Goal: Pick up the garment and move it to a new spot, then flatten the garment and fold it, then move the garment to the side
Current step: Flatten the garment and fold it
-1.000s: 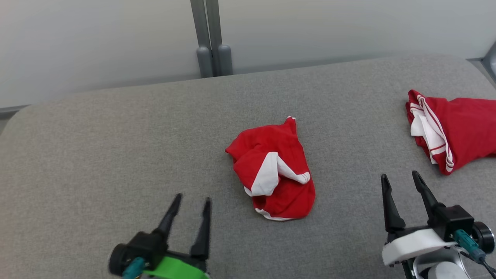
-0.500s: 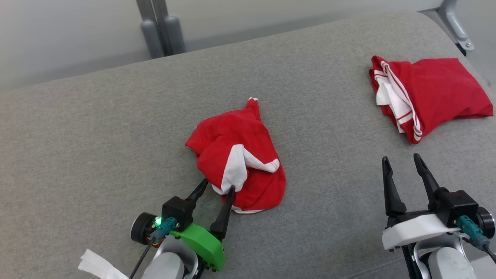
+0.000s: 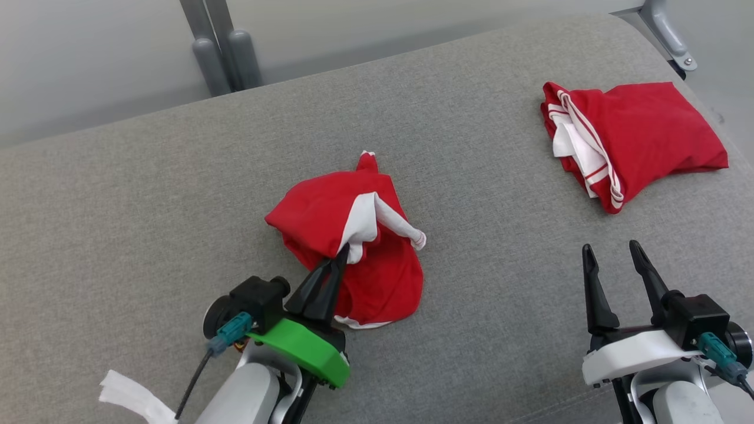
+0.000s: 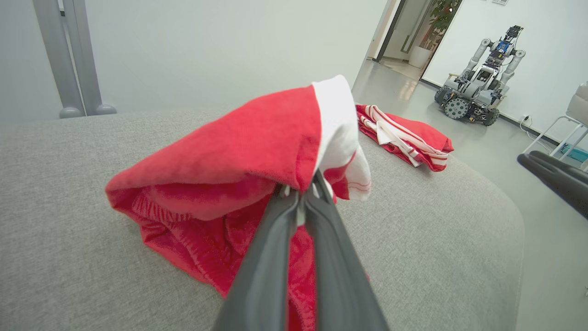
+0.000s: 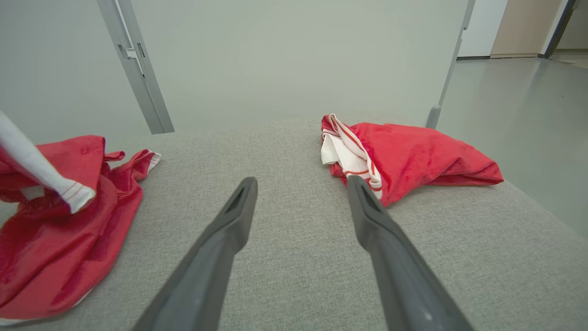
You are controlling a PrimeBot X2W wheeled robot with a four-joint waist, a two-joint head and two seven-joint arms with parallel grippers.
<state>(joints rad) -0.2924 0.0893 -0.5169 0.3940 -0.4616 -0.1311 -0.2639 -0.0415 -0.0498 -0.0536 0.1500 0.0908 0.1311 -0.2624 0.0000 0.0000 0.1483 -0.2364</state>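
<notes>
Open half a second ago, your left gripper [image 3: 341, 254] now clamps the garment [image 3: 312, 218], fold raised: pickup begun. At the garment's four o'clock, your right gripper [image 3: 611, 252] stands open.

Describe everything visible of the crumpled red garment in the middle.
The crumpled garment is soft-looking red fabric with white panels and thin red stripes on one white edge. It lies bunched in the middle of the grey cushion. The left gripper is shut on a fold where red meets white, holding it up as a peak; the rest lies on the cushion.
</notes>
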